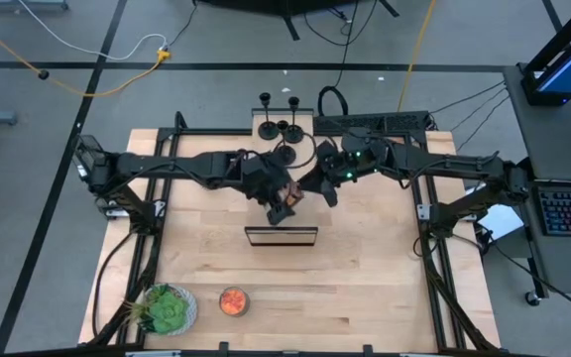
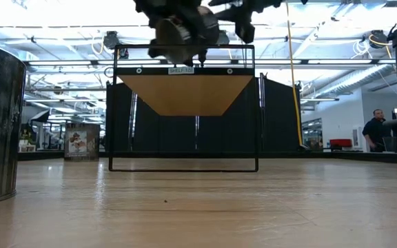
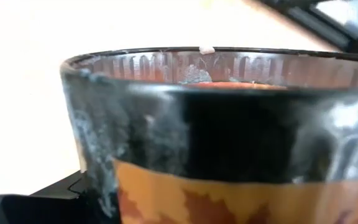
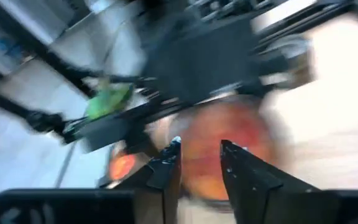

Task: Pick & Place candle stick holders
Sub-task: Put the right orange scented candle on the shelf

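Left fingers [image 1: 287, 205] clamp a candle jar [image 3: 229, 143]; right fingers [image 4: 199, 163] apart beside it, above the wire shelf.

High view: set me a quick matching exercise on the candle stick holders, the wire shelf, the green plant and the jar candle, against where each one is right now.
Things:
1. candle stick holders
2. wire shelf
3. green plant
4. jar candle

Places:
A. lower-left corner of the table
B. lifted in the left claw
C. top edge of the table
D. middle of the table

Pairs: 1-C, 2-D, 3-A, 4-B
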### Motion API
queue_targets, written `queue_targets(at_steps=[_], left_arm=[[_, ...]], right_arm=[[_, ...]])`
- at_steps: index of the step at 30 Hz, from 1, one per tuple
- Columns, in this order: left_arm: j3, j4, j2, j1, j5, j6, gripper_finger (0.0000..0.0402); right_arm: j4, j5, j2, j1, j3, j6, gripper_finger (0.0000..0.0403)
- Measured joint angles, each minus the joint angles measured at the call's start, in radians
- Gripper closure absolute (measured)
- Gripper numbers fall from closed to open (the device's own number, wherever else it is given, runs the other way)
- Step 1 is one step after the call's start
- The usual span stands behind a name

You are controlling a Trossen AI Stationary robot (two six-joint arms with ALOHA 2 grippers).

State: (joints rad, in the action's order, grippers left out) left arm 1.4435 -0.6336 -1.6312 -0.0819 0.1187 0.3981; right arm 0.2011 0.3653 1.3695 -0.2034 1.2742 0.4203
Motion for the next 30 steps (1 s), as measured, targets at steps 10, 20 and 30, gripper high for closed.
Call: queue_targets(at_steps=[10, 20, 30], left_arm=[[0.003, -0.069, 0.090, 0.004, -0.229, -0.037, 0.0056], [-0.064, -0.081, 0.200, 0.013, -0.395, -0.016, 0.0056], [-0.358, 0.364, 0.386, 0.081, -0.585, 0.008, 0.0056]], right_arm=[[0.112, -0.076, -0.085, -0.044, -0.003, -0.078, 0.0285], [0.253, -0.160, -0.214, -0.044, -0.057, -0.205, 0.0293], [0.087, -0.160, -0.408, -0.045, -0.276, -0.141, 0.0298]])
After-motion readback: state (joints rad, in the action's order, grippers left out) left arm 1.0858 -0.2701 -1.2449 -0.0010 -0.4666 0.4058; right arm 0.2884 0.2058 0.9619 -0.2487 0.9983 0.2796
